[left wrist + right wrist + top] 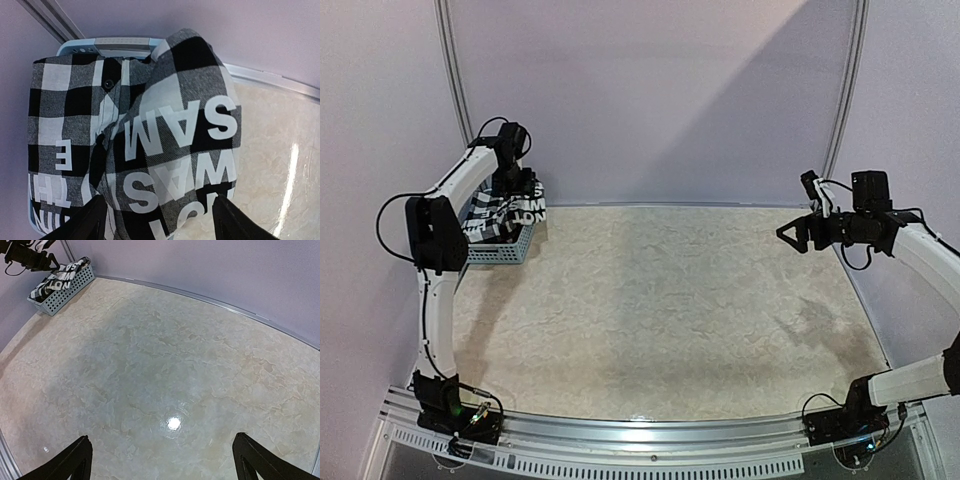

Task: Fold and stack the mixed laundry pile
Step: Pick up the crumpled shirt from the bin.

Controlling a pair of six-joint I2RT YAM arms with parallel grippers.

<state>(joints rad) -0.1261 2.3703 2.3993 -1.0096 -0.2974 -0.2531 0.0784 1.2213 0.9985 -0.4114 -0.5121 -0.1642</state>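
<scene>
One black-and-white checked shirt [150,140] in one light blue lattice basket [506,250]. Two grippers: left gripper [160,220] over the basket, right gripper [162,460] well apart from it.

Basket [75,49] mostly hidden under checked shirt [150,135].

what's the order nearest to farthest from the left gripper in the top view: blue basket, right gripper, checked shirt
1. checked shirt, far left, directly under the left gripper
2. blue basket, far left, holding the shirt
3. right gripper, across the table on the right
</scene>
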